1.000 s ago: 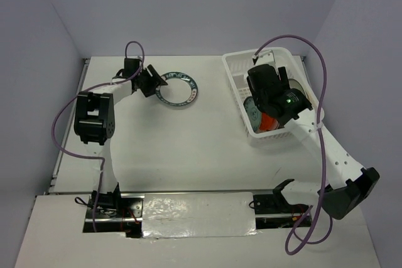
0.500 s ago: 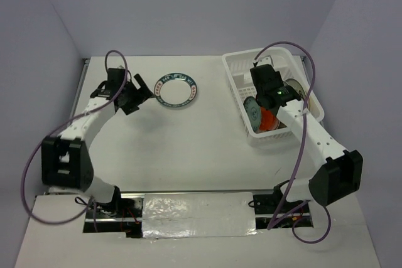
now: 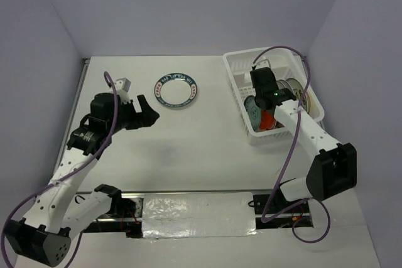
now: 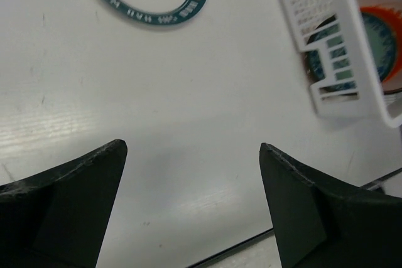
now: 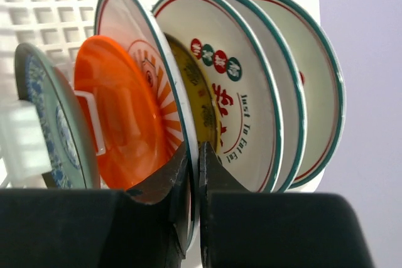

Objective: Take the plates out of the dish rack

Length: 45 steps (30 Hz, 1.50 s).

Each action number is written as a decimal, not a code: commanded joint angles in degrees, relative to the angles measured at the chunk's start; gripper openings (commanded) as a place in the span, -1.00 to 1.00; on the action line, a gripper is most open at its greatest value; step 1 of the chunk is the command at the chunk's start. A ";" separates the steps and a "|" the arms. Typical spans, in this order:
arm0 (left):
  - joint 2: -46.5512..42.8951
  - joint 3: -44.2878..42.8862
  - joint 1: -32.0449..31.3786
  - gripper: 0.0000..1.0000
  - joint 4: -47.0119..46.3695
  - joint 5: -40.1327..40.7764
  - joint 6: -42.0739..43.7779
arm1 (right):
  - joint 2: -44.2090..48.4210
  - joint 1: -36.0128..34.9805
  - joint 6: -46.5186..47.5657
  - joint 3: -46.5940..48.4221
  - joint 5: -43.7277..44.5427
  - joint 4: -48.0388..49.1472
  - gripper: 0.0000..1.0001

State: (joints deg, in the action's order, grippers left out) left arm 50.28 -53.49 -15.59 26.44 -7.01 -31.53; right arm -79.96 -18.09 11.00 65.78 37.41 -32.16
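The rack sits at 2 o'clock on the worktop, its plates standing on edge. The right pincer reaches in and is clamped on the rim of the sunburst plate. An orange plate and a blue plate stand at its 9 o'clock, with a lettered plate and two more at its 3 o'clock. One teal-rimmed plate lies flat at 12 o'clock, out of the rack. The left pincer hovers at 9 o'clock above the worktop — fingers wide apart, holding nothing.
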 commanded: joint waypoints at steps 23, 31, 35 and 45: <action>2.36 -0.73 -0.22 0.99 -3.74 -7.48 2.70 | 16.24 -9.94 20.37 6.37 20.50 15.38 -1.00; 10.52 -9.69 -8.04 0.99 -23.87 -25.50 0.51 | 20.45 -16.98 -6.59 22.20 -9.57 -5.19 -1.00; 15.98 -16.10 -10.07 0.99 -25.91 -24.82 -0.90 | 24.06 -16.28 -15.39 19.22 -39.45 -0.98 -1.00; 19.68 -15.25 -10.68 -0.23 -29.50 -24.80 -1.07 | 24.24 -10.48 -29.72 8.58 -65.71 15.55 -1.00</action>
State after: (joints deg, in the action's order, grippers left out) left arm 69.30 -69.67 -26.20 4.12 -29.76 -32.42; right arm -55.00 -28.58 -11.09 75.59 -15.40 -26.02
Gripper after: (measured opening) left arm 0.637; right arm 0.114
